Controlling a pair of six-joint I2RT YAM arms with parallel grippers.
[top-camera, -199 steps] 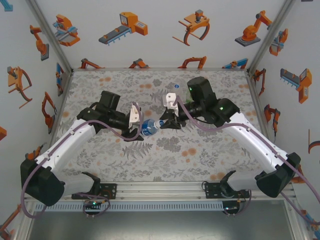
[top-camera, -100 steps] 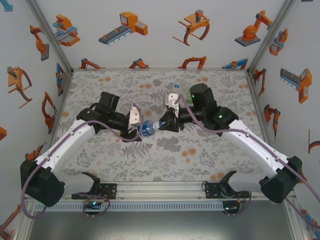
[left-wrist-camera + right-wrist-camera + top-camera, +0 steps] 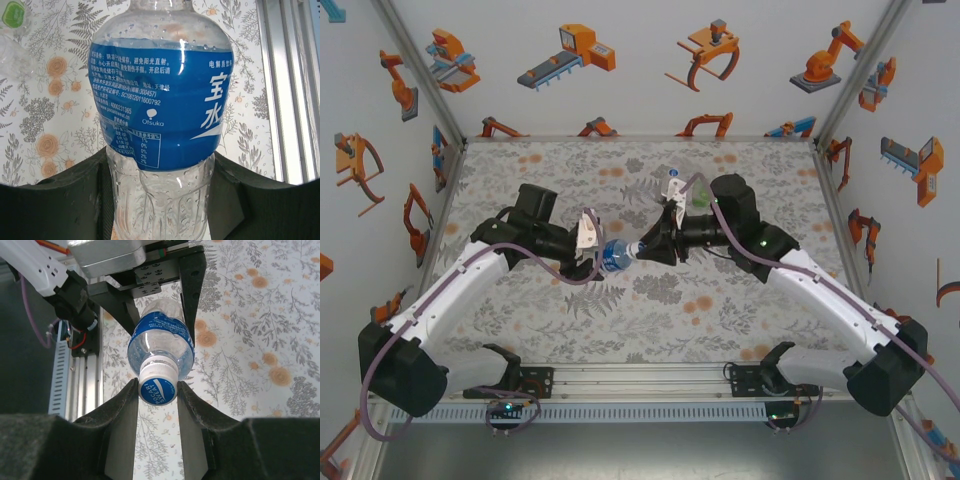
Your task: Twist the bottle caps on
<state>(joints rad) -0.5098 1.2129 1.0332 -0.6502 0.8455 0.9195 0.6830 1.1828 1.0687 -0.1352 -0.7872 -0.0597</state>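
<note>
1. The bottle with the blue label (image 3: 160, 337) is held on its side in the air, above the middle of the table (image 3: 520, 170).
2. Its lower part is squeezed by the left gripper (image 3: 160, 200). One dark finger is pressed on each side, so the bottle is gripped tight.
3. The cap (image 3: 158, 386) is sat on the bottle's neck. It is pinched by the right gripper (image 3: 158, 405), with a finger touching each side.
4. The step in hand is judged to be the twisting of this cap onto this bottle. How tight the cap is cannot be told.
5. For the next move, the cap should be turned by the right gripper while the bottle is kept from spinning by the left one. The cap is small and smooth, so a firm pinch is needed. Cap and neck should be kept in a straight line.
6. "POCARI SWEAT" is printed in white on the cap's blue top.
7. "Otsuka" is printed on the label, along with the number "4000231365", small Chinese writing and big white Chinese signs.
8. A clear bottle with green on it is seen on the table, close behind the right gripper. Whether a cap is on it cannot be told.
</note>
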